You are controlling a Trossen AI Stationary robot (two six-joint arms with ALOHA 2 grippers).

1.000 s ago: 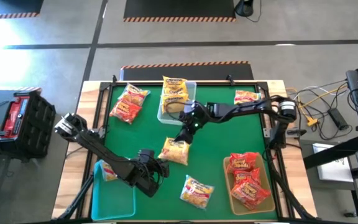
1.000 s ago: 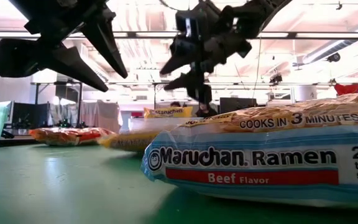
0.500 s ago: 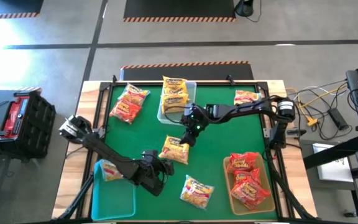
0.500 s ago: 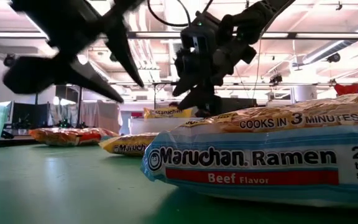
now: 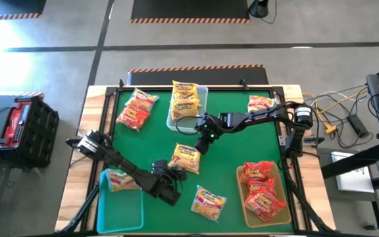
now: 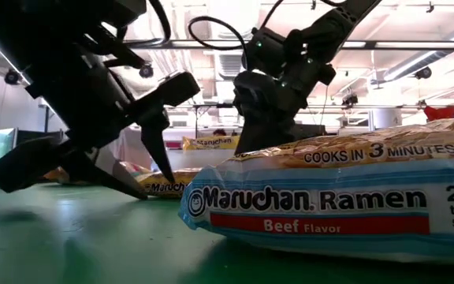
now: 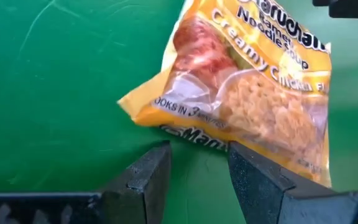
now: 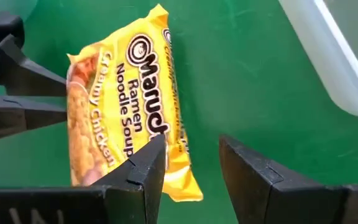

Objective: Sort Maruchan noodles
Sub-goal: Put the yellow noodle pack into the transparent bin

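Green table mat (image 5: 242,141) on grey concrete floor (image 5: 58,59), bright ceiling lights (image 6: 211,16).

The beef packet (image 6: 345,197) in the low view runs off the picture's right edge — its printed line ends at "25" and a few cut words. Behind it, the yellow packet (image 6: 172,183) shows only a strip of its face, the rest covered by the left gripper (image 6: 144,170) and the beef packet. In the left wrist view the Creamy Chicken packet (image 7: 247,106) loses its far end to the picture's edge. In the right wrist view the clear bin (image 8: 334,50) shows only one corner. In the high view the packets' print is too small to read — only colours tell them apart.
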